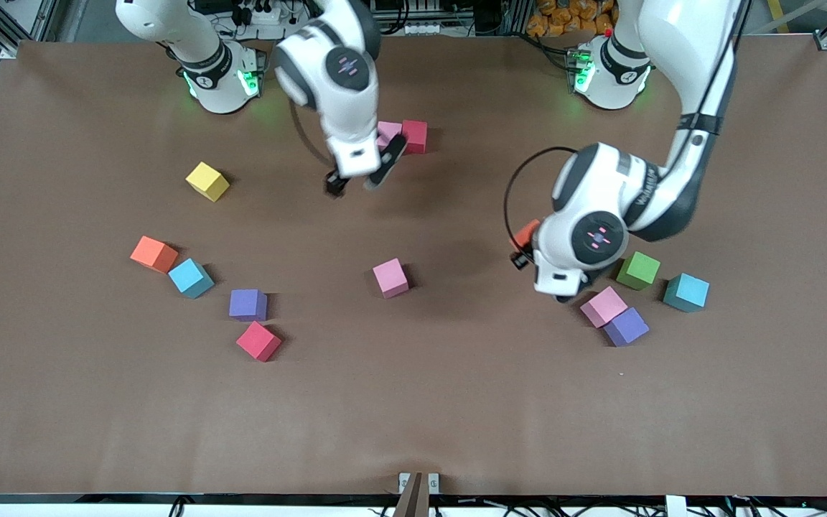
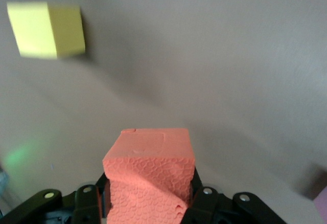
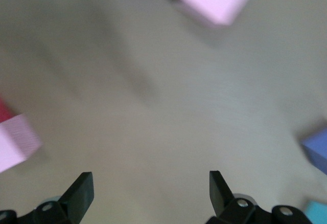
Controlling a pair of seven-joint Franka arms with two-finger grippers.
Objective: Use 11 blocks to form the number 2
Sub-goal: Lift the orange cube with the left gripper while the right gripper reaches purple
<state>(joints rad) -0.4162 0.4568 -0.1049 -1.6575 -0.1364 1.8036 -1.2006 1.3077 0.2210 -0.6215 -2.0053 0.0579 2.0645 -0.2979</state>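
one orange block (image 2: 149,175) pinched in left gripper (image 2: 148,193), right gripper (image 3: 150,191) spread over table (image 1: 413,402)

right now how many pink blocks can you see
3. One pink block sits mid-table; one touches the purple block by the left gripper; one lies beside the red block, partly hidden by the right arm.

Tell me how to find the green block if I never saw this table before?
Start at the left arm's end of the brown table, where four blocks sit close together beside the left end effector. The green block is the one of that bunch farthest from the front camera, with a teal-blue block beside it. It is the only green block on the table.
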